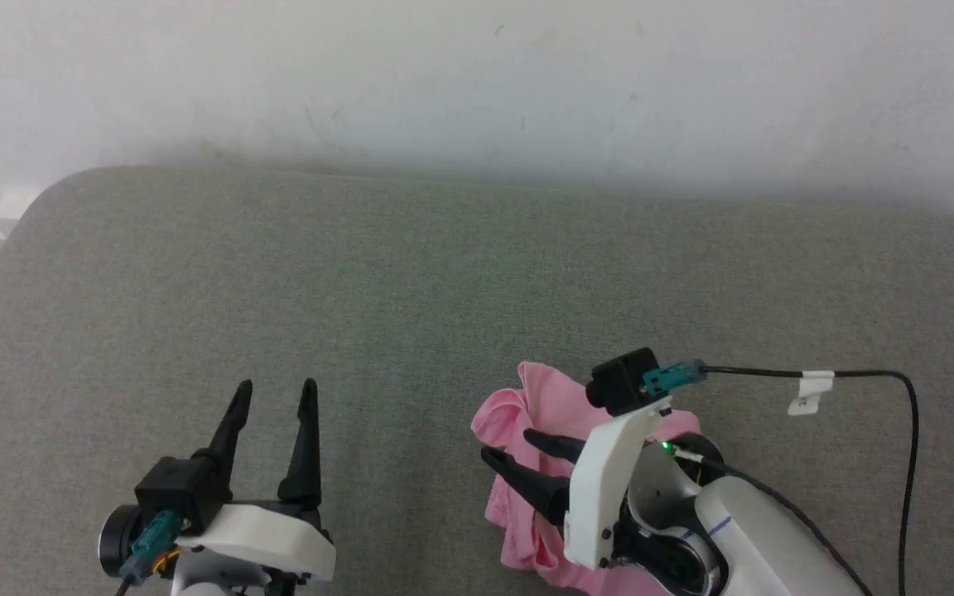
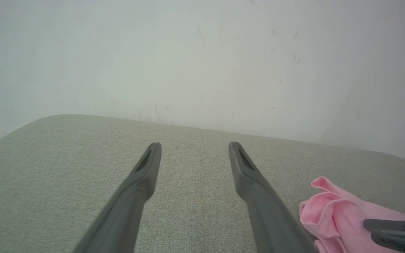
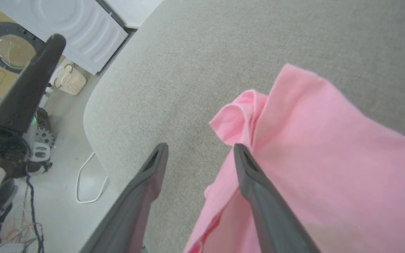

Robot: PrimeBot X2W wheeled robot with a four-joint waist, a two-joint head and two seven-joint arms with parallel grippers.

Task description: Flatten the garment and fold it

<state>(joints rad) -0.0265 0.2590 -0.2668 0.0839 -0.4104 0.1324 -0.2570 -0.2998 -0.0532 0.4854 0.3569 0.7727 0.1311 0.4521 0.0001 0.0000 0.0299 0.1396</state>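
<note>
Right gripper [image 1: 505,444]: fingers spread, gripping nothing
Garment [image 1: 545,399]: crumpled beneath right gripper, its edge between the two fingers
Left gripper [image 1: 277,385]: spread, well apart from garment

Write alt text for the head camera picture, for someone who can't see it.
A crumpled pink garment lies on a grey padded surface at lower right, with the right gripper over it, fingers apart and pointing left. The left gripper, open, sits at lower left, fingers pointing toward a white wall.
</note>
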